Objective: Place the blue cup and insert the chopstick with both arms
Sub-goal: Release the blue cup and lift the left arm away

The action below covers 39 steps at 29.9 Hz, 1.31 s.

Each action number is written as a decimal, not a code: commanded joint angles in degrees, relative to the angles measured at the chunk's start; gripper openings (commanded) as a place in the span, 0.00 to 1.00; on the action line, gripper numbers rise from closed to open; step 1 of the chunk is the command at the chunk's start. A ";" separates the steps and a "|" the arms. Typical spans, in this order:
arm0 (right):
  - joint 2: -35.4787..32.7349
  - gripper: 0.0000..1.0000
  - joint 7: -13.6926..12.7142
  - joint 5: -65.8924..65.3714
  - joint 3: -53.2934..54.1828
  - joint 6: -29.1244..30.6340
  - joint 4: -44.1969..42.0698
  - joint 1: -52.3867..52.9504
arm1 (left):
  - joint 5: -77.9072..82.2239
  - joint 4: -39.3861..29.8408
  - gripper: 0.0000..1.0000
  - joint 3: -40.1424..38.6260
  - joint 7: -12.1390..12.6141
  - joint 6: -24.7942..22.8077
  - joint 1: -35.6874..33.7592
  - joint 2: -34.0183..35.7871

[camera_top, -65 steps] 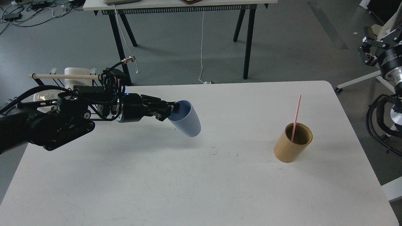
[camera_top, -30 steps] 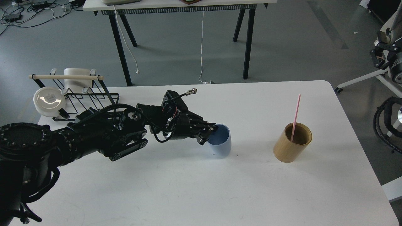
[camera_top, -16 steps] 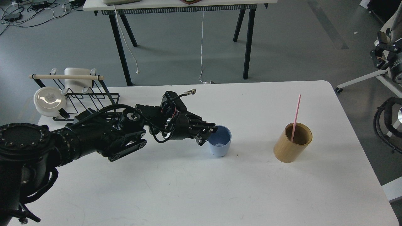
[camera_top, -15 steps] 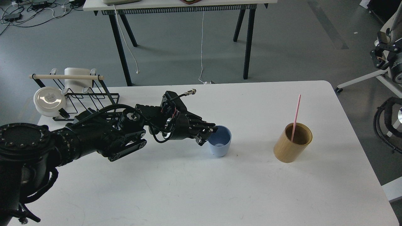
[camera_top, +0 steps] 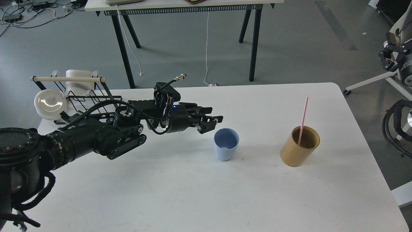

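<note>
The blue cup (camera_top: 226,147) stands upright on the white table (camera_top: 206,193), near its middle, free of any grip. My left gripper (camera_top: 212,121) is open and empty, just up and to the left of the cup's rim and clear of it. The pink-red chopstick (camera_top: 303,119) leans inside a tan wooden cylinder holder (camera_top: 298,153) to the right of the cup. My right arm's end (camera_top: 390,55) shows small and dark at the far right edge, off the table; its fingers cannot be told apart.
A black wire rack (camera_top: 84,96) with a pale wooden rod (camera_top: 66,78), a white cup and a round white dish (camera_top: 50,103) stands at the table's back left. Another table's black legs (camera_top: 254,42) stand behind. Cables hang at the right edge.
My left gripper carried the tilted cup right, set it upright, let go of it, and has now lifted up and back to the left. The chopstick and holder have not moved.
</note>
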 commanded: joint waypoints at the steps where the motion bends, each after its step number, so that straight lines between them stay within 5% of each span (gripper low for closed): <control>1: -0.16 1.00 0.00 -0.50 -0.07 0.13 0.12 0.11 | -2.93 -0.15 0.89 -4.56 0.00 -1.37 0.45 0.98; 6: -3.14 1.00 0.00 -6.54 -0.95 0.31 0.56 0.46 | -8.37 -5.06 0.91 -16.15 0.00 -6.55 3.08 4.58; 11: -5.52 1.00 0.00 -28.85 -1.13 0.31 0.92 0.73 | -15.31 -9.55 0.94 -27.23 0.00 -17.10 3.44 7.48; 20: -20.09 1.00 0.00 -50.93 -8.40 -0.30 11.98 -2.17 | -36.74 -15.71 0.95 -40.51 0.00 -30.70 4.75 12.31; 24: -25.55 1.00 0.00 -58.14 -16.14 -2.05 15.50 -2.18 | -44.14 -15.71 0.97 -42.89 0.00 -30.70 4.84 14.86; 29: -26.27 0.99 0.00 -66.32 -24.58 -11.45 16.56 -2.26 | -47.14 -15.62 0.98 -43.42 0.00 -30.70 4.93 19.70; 39: -16.43 0.99 0.00 -74.42 -34.17 -20.52 15.60 -2.35 | -47.05 -15.71 0.99 -42.81 0.00 -30.70 6.42 21.38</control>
